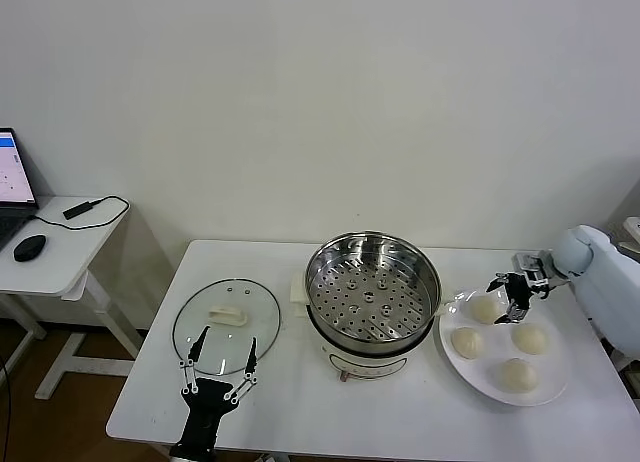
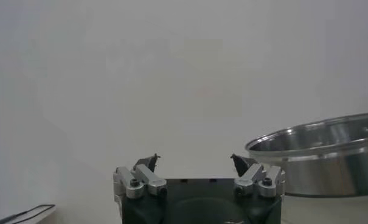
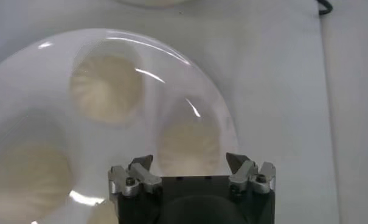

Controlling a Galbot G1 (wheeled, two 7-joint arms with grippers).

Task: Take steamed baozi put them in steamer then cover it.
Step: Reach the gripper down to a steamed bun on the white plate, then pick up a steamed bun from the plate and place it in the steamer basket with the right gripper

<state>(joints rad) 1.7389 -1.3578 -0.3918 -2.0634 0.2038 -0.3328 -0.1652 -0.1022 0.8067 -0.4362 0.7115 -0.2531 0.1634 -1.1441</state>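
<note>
We see our right gripper (image 1: 515, 294) hanging over the far left part of the white plate (image 1: 553, 387), just above the far left bun (image 1: 487, 308); its fingers (image 3: 141, 164) are spread apart and grasp nothing. In the right wrist view a bun (image 3: 187, 146) lies directly past the gap between the fingertips, with another (image 3: 104, 88) farther off and a third (image 3: 25, 176) to the side. All four buns sit on the plate at the right of the white table (image 1: 400, 417): besides the far left one, there is a near left bun (image 1: 467, 342), a far right bun (image 1: 530, 337) and a near right bun (image 1: 517, 373). The steamer (image 1: 372, 290) stands in the middle of the table, just left of the plate, uncovered, its holed tray bare. The glass lid (image 1: 226, 325) lies flat on the table to the steamer's left, handle (image 1: 227, 315) up. Our left gripper (image 1: 217, 367) waits at the near edge of the lid, its fingers (image 2: 148, 163) released and wide.
</note>
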